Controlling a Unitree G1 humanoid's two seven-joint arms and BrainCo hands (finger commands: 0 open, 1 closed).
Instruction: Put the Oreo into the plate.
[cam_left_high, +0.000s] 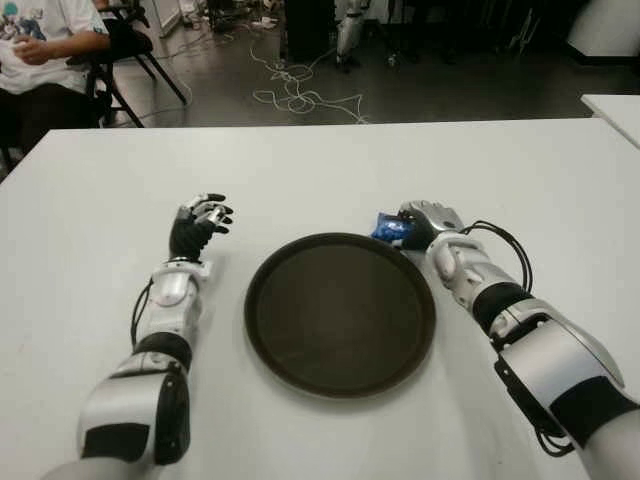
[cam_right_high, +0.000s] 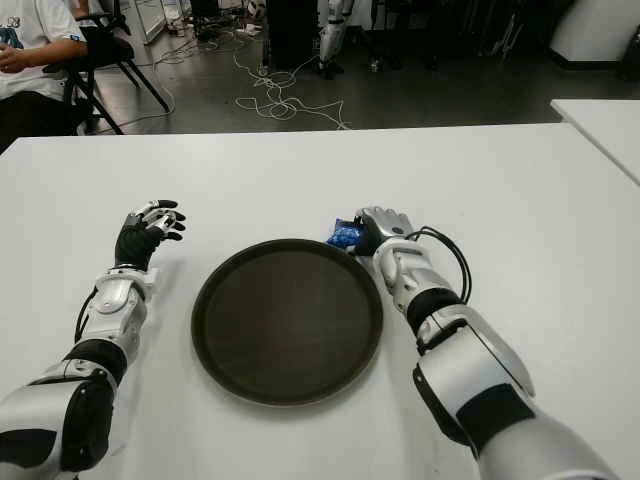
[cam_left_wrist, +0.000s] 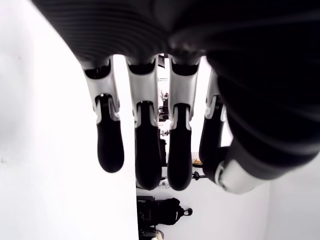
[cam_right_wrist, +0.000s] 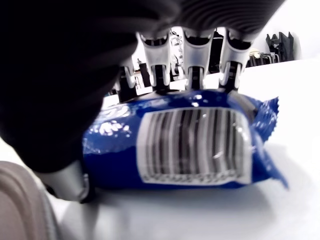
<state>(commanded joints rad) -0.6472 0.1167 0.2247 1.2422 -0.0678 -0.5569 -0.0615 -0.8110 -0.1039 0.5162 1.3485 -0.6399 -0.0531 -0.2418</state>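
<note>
The Oreo (cam_left_high: 385, 229) is a small blue packet lying on the white table (cam_left_high: 320, 170), just off the far right rim of the round dark plate (cam_left_high: 340, 315). My right hand (cam_left_high: 410, 226) is on it from the right. In the right wrist view the fingers (cam_right_wrist: 192, 65) curl over the packet (cam_right_wrist: 190, 145), whose barcode faces the camera. The plate holds nothing. My left hand (cam_left_high: 203, 222) shows left of the plate with its fingers (cam_left_wrist: 145, 145) relaxed and nothing in them.
A seated person (cam_left_high: 40, 40) is beyond the table's far left corner. Cables (cam_left_high: 300, 95) lie on the floor behind the table. The corner of another white table (cam_left_high: 615, 105) shows at the right edge.
</note>
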